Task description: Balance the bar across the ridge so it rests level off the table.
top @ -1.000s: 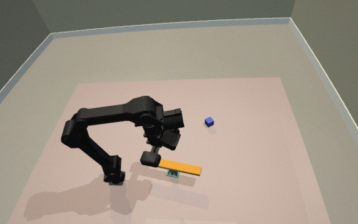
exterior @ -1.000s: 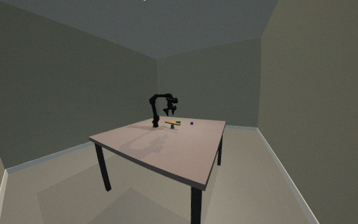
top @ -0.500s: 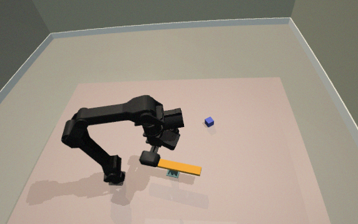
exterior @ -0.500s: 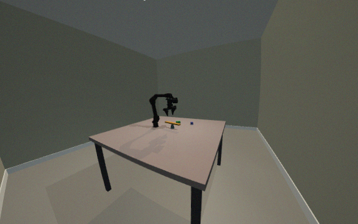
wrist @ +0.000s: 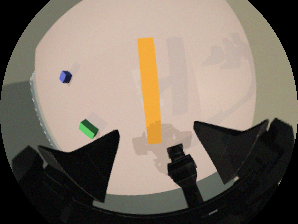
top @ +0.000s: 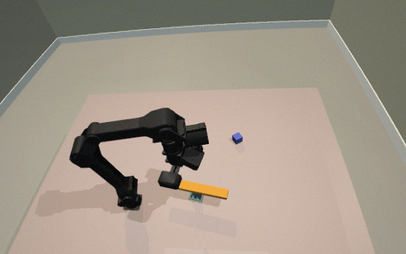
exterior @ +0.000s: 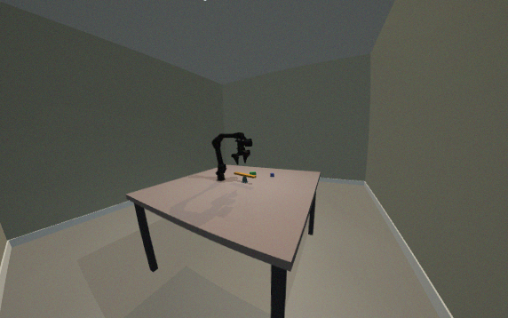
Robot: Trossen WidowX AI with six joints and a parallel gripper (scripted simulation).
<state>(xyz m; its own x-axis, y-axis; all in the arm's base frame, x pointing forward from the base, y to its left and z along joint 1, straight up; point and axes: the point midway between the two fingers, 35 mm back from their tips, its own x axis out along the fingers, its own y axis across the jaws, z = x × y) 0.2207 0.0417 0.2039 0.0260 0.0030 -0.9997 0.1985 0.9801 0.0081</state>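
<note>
The spread jaws hang above the orange bar, holding nothing; its long axis runs between the fingertips, so straight up looks the safe retreat

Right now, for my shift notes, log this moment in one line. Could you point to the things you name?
gripper (exterior: 241,162) (wrist: 157,129): open, above bar | orange bar (top: 204,189) (exterior: 245,175) (wrist: 150,90): across ridge (top: 196,197) (exterior: 244,179), released

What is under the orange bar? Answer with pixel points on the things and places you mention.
A teal ridge (top: 196,199) (exterior: 244,180) supports the orange bar (top: 204,189) (exterior: 245,175) (wrist: 150,95) off the table. The bar hides the ridge's top, so their exact contact can't be seen.
</note>
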